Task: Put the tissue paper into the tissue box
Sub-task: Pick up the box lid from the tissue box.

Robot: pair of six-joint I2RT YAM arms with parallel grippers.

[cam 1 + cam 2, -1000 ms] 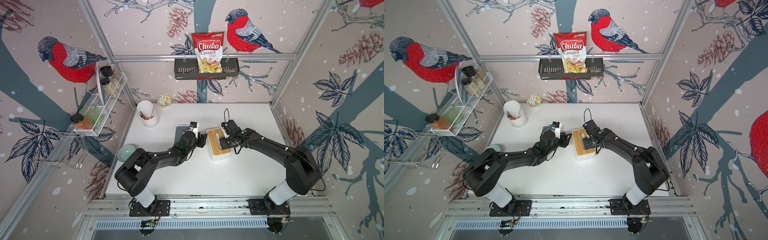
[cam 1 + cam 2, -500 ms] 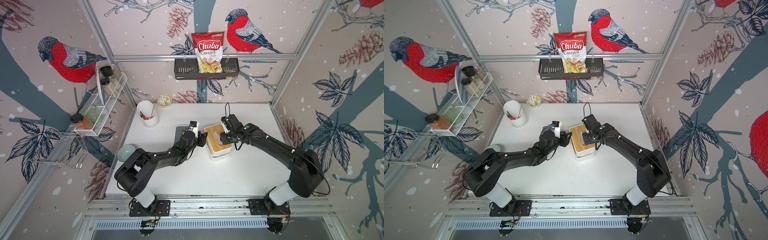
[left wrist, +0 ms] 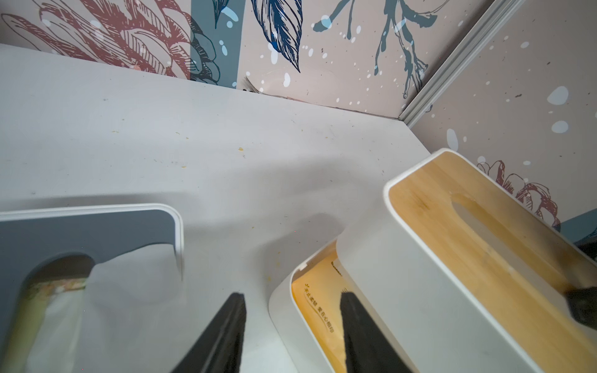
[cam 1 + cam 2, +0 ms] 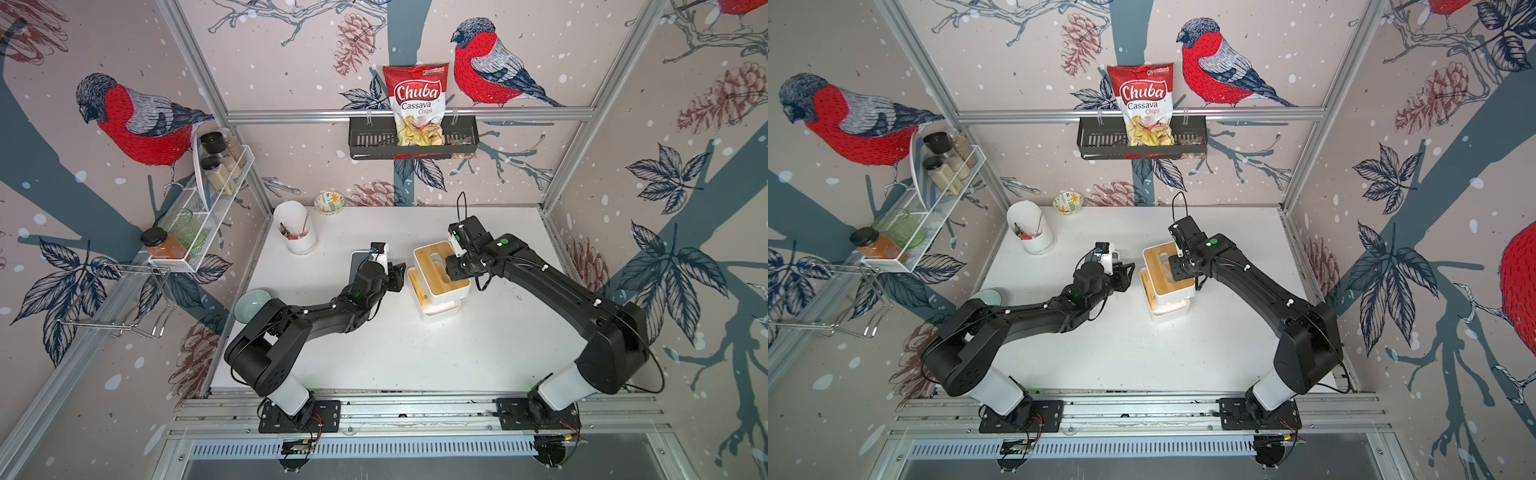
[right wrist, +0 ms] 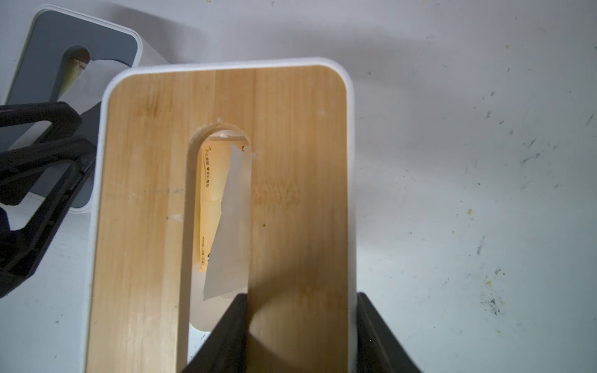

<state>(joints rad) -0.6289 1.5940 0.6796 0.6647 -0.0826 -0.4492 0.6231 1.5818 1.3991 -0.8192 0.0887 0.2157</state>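
The tissue box stands apart in two pieces. Its white base (image 4: 440,312) (image 4: 1170,312) sits on the table with the yellow pack of tissue paper (image 4: 417,286) (image 3: 318,302) lying in it. The white cover with a wooden, slotted top (image 4: 434,266) (image 4: 1160,266) (image 5: 290,145) hangs tilted above the base. My right gripper (image 4: 452,268) (image 5: 302,295) is shut on the cover, one finger in the slot and one outside its side wall. Through the slot I see the tissue paper (image 5: 210,193). My left gripper (image 4: 400,275) (image 3: 292,295) is open, its fingers above the table beside the base.
A second tissue box with a grey top (image 4: 358,261) (image 3: 80,232) (image 5: 74,35) lies under my left wrist. A white utensil holder (image 4: 297,235), a small patterned bowl (image 4: 329,202) and a teal bowl (image 4: 251,305) stand along the table's left side.
My right gripper has lifted the cover off the base and tilted it, uncovering the yellow pack. The left arm has drawn back a little to the left, away from the box.
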